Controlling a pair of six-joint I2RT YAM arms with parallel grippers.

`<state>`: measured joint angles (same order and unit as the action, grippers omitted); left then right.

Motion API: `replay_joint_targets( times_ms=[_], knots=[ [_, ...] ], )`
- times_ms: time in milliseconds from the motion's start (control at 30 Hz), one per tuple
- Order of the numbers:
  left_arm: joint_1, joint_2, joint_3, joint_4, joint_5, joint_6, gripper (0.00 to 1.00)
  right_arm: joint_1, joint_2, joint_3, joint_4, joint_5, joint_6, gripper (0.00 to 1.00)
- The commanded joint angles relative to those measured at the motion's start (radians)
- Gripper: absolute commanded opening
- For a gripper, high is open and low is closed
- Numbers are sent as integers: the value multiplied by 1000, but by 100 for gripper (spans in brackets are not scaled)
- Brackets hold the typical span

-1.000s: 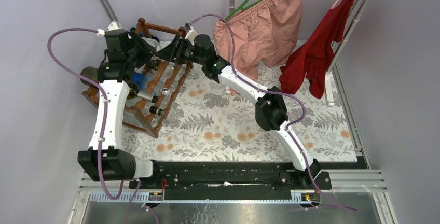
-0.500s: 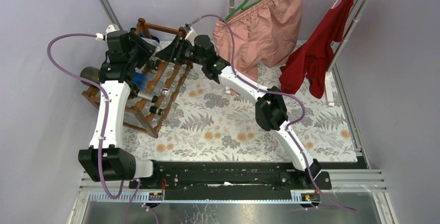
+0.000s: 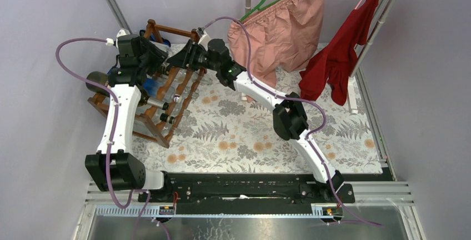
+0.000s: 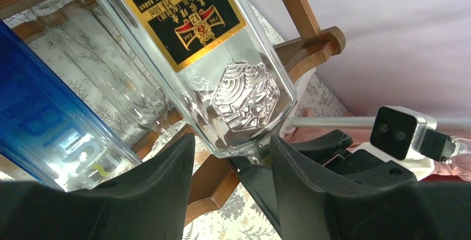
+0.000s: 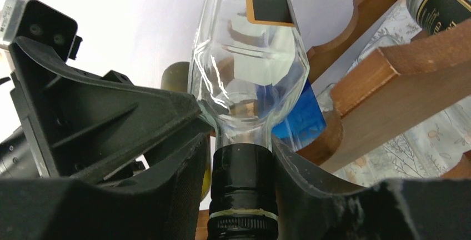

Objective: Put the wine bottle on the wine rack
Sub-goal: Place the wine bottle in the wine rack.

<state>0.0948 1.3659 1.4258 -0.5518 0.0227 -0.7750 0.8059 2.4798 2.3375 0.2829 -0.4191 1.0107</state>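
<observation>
The wine bottle (image 5: 247, 73) is clear glass with a black and gold label (image 4: 183, 12) and a black cap. It lies tilted over the top tier of the reddish-brown wine rack (image 3: 153, 123). My right gripper (image 5: 241, 145) is shut on its capped neck at the rack's upper right (image 3: 182, 59). My left gripper (image 4: 230, 145) stands open over the rack (image 3: 154, 56), one fingertip on each side of the bottle's base. From above, both grippers hide most of the bottle.
A blue bottle (image 4: 39, 123) and several clear ones with dark caps (image 3: 162, 105) lie in the rack. A dark bottle base (image 3: 95, 80) pokes out on its left. A pink garment (image 3: 283, 29) and a red one (image 3: 339, 56) hang at the back. A floral cloth (image 3: 250, 134) covers the table.
My left arm has shifted slightly to the right over the rack and its cable loop moved with it. My right arm has hardly moved and keeps its hold on the neck.
</observation>
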Motion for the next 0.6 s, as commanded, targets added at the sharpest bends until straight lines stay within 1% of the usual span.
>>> replay_joint_targets(
  times_ms=[0,300,567],
  knots=[
    [15,17,-10,78,-13,-1,58,1,-57,-12,122,-48,14,50],
    [20,25,-18,83,-10,3,57,-14,-87,-56,136,-68,8,55],
    [36,28,-45,92,-11,5,57,-14,-96,-63,120,-87,-7,56]
  ],
)
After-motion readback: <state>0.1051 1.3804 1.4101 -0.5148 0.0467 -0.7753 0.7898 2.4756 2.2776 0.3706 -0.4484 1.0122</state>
